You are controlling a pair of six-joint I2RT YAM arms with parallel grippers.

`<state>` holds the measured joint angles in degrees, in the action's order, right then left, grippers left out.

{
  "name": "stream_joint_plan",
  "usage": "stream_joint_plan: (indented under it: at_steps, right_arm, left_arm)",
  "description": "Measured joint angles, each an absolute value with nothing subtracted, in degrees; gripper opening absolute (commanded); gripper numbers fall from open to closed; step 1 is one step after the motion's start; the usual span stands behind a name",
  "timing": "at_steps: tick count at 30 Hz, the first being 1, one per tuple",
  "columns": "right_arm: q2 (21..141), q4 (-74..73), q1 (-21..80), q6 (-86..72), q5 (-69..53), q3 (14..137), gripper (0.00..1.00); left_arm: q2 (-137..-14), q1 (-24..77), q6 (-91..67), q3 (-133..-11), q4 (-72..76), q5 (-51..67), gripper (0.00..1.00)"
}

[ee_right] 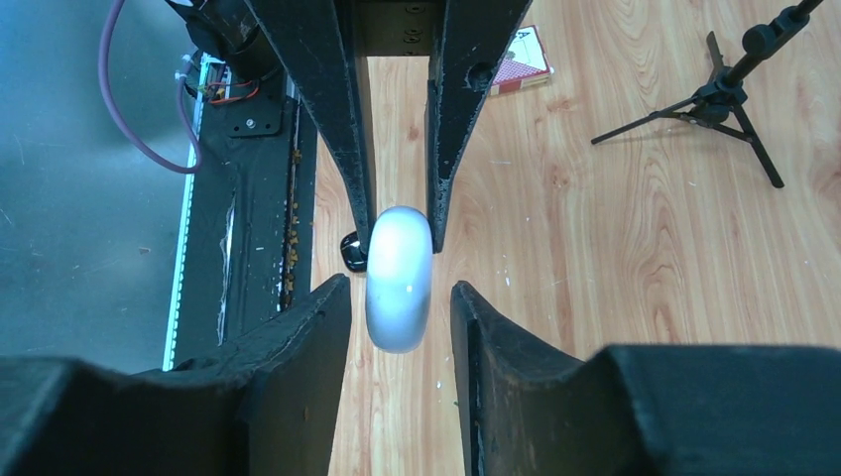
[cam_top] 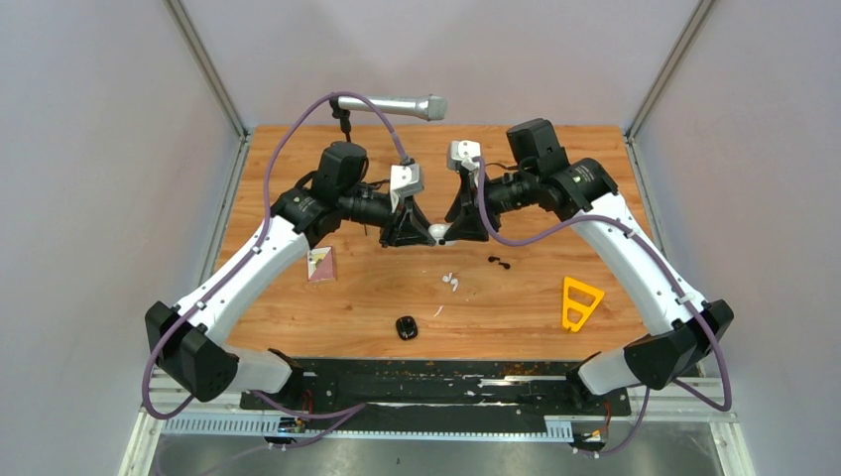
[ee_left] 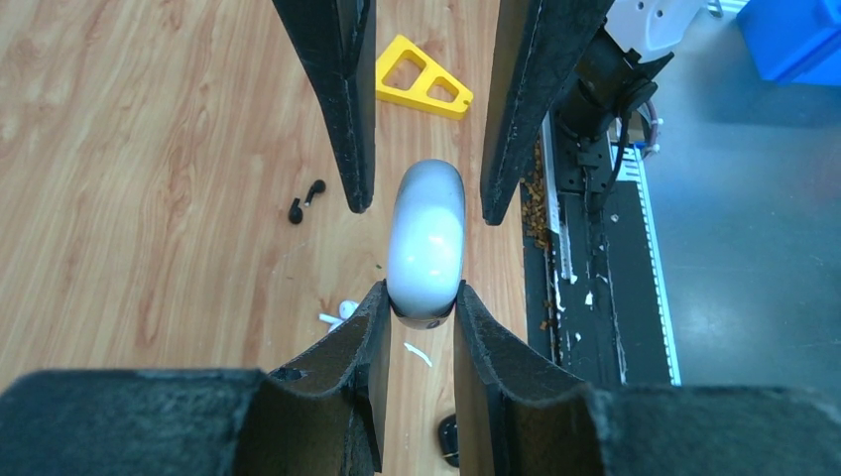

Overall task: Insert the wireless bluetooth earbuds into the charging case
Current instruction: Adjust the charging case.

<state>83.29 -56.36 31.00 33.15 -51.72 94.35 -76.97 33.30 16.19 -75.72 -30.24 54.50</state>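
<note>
Over table [cam_top: 615, 188] centre: white case [cam_top: 437, 234] held in air btw both arms, edge-on to both wrist cams.
L gripper [ee_left: 420, 297]: clamped on one end of case, carrying it.
R gripper [ee_right: 400, 290]: partly open, closing, straddles other end w/ gaps both sides, no grip.
Why: prob L steadies so R can work the lid; seam not visible, can't tell.
Buds: white pair [cam_top: 451, 282] + black pair [cam_top: 500, 262] loose on table, none inserted.
Black case [cam_top: 407, 327]: near front edge, untouched.

The white oval plastic charging case [cam_top: 436, 234] hangs closed above the desk [cam_top: 624, 165]. The tiny white earbuds [cam_top: 450, 282], tiny black earbuds [cam_top: 500, 262] and small black case [cam_top: 407, 327] lie on it.
</note>
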Motion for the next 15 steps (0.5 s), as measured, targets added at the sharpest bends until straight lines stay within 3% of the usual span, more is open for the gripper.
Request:
stream_joint_plan:
  at_steps: [5, 8, 11, 12, 15]
  right_arm:
    - [83.29, -56.80, 31.11, 33.74, -51.46, 94.35, 0.40]
    - [83.29, -56.95, 31.11, 34.02, -51.00, 94.32, 0.30]
    - [83.29, -57.19, 31.11, 34.17, -50.96, 94.32, 0.09]
    - [83.29, -57.19, 31.11, 34.28, -50.94, 94.32, 0.01]
    - [83.35, -57.19, 31.11, 34.17, -51.00, 94.32, 0.00]
  left_arm:
    - [-77.25, 33.30, 16.14, -76.47, -30.35, 54.54, 0.00]
    - [-77.54, 33.30, 15.97, -77.52, -30.13, 54.81, 0.00]
    - [-77.54, 33.30, 15.90, -77.73, -29.85, 54.94, 0.00]
    - [-77.60, 33.30, 15.90, -77.73, -29.85, 54.96, 0.11]
    - [-77.65, 33.30, 15.66, -77.73, -29.74, 54.87, 0.48]
